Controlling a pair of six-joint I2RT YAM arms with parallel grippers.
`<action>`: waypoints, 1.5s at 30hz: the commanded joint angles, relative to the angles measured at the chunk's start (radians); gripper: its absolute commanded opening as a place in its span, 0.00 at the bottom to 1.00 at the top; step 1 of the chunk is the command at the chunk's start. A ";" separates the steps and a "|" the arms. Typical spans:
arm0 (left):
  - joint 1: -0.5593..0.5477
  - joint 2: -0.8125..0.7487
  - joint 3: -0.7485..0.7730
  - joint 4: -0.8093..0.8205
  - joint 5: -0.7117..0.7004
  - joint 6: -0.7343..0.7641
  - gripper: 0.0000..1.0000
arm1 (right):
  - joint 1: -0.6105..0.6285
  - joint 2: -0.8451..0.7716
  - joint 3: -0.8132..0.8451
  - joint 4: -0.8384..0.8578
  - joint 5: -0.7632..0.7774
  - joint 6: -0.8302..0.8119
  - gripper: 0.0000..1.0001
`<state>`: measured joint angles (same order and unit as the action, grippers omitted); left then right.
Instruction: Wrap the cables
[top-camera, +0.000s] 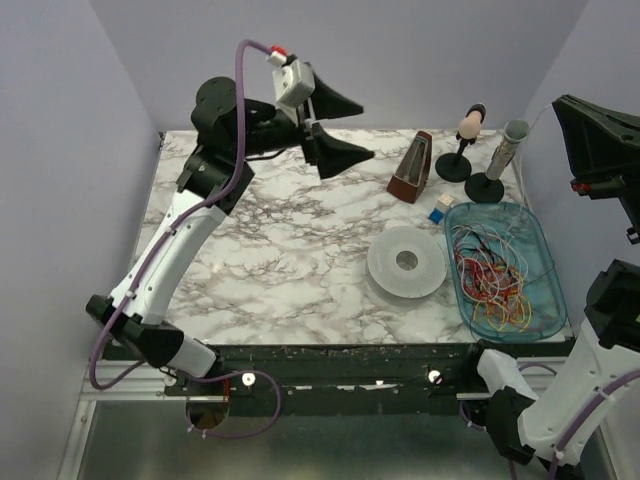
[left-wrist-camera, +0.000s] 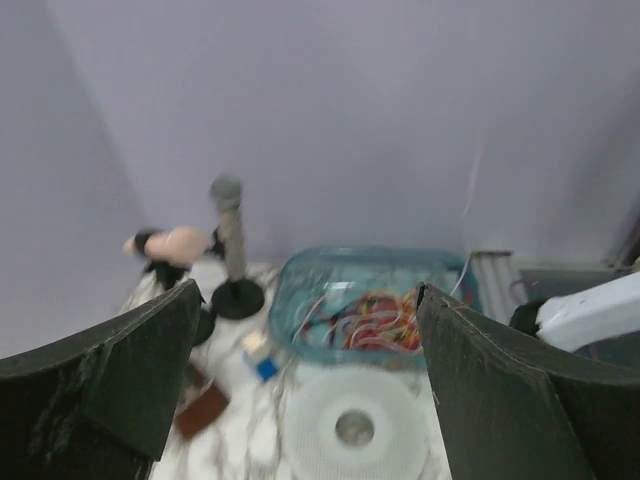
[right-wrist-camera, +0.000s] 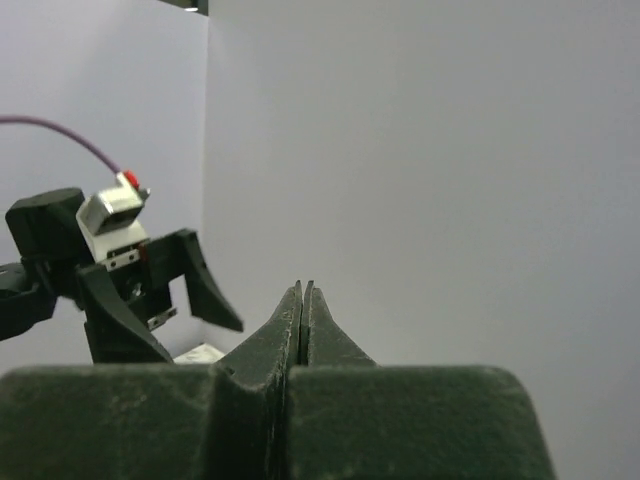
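Left gripper (top-camera: 365, 132) wide apart up high, right gripper (right-wrist-camera: 303, 287) closed on a thin white cable, cables (top-camera: 490, 275) tangled in tray (top-camera: 530, 235): grabbing 1 thread likely drags the whole knot out.

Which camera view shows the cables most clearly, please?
The top external view: the cables lie in the blue tray, seen from above, unblocked. The left wrist view shows them blurred, partly behind the tray wall. The right wrist view shows none.

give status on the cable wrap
left gripper open, raised. right gripper shut, raised. cables loose in teal tray. white spool beside tray.
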<state>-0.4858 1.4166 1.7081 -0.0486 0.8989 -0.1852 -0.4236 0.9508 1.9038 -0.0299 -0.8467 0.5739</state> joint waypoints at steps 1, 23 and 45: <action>-0.190 0.186 0.331 0.121 0.034 -0.145 0.98 | 0.008 0.028 -0.058 0.097 -0.101 0.159 0.01; -0.510 0.553 0.572 0.374 -0.244 -0.260 0.66 | 0.042 -0.064 -0.256 0.114 -0.160 0.176 0.01; -0.177 0.291 0.877 0.209 -0.828 0.563 0.00 | 0.043 -0.112 -0.495 -0.249 0.075 -0.160 1.00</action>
<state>-0.6659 1.8217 2.5542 0.0471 0.3214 -0.0391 -0.3851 0.8539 1.4578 -0.2352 -0.8021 0.4736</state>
